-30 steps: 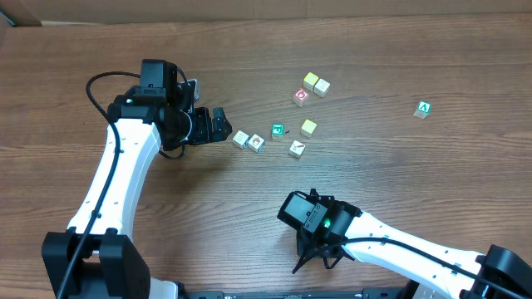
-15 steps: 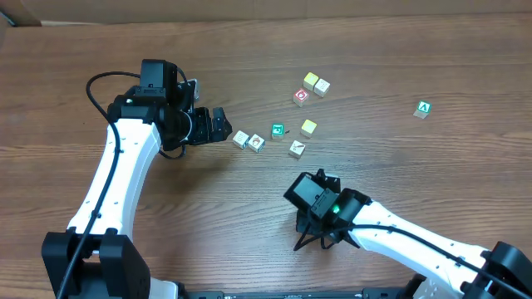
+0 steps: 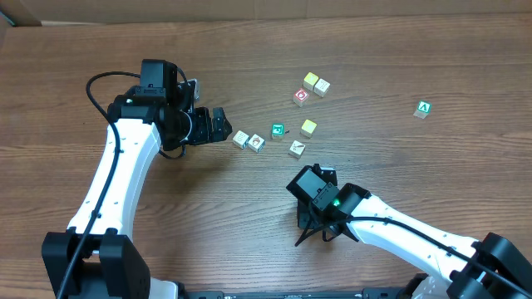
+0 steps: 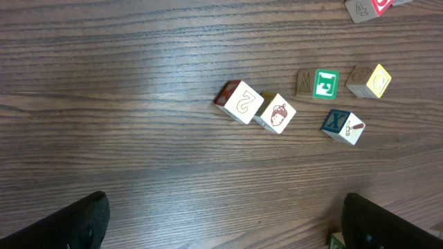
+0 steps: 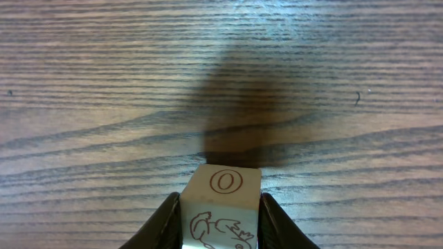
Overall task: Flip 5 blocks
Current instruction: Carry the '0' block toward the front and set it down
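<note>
Bare tabletop [image 4: 138,138] before left gripper [image 3: 223,126]; 2 blocks [image 4: 257,111], seemingly touching, stand ahead.

Your count stands at ten: five printed blocks [image 3: 256,143], two yellow-topped cubes [image 3: 308,127], one white-topped cube, one green cube [image 3: 424,109] toward three o'clock, and one O-marked cube [image 5: 223,183] in the right gripper [image 5: 221,218].

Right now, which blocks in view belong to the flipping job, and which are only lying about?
Job: number 2 block, acorn block, teal block, X block, red-marked block, plus the O block held in the right gripper.
Lying about: two yellow-topped cubes, one white-topped cube, green A cube.
</note>
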Motion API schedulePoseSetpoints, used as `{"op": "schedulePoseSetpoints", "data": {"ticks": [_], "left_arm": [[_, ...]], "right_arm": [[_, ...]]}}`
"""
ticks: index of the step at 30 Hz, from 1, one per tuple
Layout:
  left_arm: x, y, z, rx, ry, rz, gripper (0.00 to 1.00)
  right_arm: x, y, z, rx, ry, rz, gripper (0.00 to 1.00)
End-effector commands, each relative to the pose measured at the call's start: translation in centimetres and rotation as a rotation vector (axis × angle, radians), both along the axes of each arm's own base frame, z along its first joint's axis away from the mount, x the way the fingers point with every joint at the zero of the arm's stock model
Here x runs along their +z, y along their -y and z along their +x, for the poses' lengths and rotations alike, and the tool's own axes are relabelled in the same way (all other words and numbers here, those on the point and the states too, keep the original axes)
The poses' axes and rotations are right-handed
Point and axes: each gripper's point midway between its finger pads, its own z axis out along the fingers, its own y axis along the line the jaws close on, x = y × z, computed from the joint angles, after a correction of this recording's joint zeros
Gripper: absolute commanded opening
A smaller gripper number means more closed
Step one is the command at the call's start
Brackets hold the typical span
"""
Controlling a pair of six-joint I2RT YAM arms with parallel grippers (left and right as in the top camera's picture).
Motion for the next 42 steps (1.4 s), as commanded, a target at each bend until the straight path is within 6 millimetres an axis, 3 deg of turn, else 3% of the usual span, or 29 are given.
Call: {"op": "schedulePoseSetpoints", "data": {"ticks": [1, 8, 20, 26, 30, 31, 32, 35, 38, 42], "left_arm": [[0.6, 0.0, 0.6, 0.010, 0.015, -0.011, 1.00], [0.6, 0.0, 0.6, 0.010, 0.015, -0.011, 1.00], [0.6, 0.0, 0.6, 0.010, 0.015, -0.011, 1.00], [0.6, 0.0, 0.6, 0.010, 0.015, -0.011, 1.00], [0.6, 0.0, 0.6, 0.010, 0.015, -0.011, 1.00], [0.6, 0.0, 0.6, 0.010, 0.015, -0.012, 1.00], [0.6, 0.0, 0.6, 0.010, 0.016, -0.012, 1.00], [0.6, 0.3, 0.5, -0.003, 0.015, -0.023, 1.00], [0.3, 0.7, 0.8, -0.057, 0.033, -0.012, 0.86], [-1.3, 3.3, 1.3, -0.215, 0.054, 0.002, 0.72]], "right_arm": [[-0.3, 0.3, -0.2, 0.042, -0.001, -0.013, 0.24], [-0.3, 0.2, -0.2, 0.045, -0.005, -0.008, 0.38], [0.1, -0.1, 0.5, 0.034, 0.025, -0.004, 0.44], [3.7, -1.3, 3.2, 0.002, 0.093, 0.035, 0.52], [5.5, -0.8, 5.0, -0.049, 0.110, 0.051, 0.65], [6.0, -0.8, 5.4, -0.061, 0.111, 0.061, 0.87], [6.5, -0.7, 5.8, -0.072, 0.108, 0.073, 1.00], [8.1, 0.0, 6.6, -0.111, 0.093, 0.080, 1.00], [10.0, 1.3, 7.2, -0.145, 0.080, 0.065, 1.00], [11.9, 1.9, 7.6, -0.168, 0.072, 0.067, 1.00]]}}
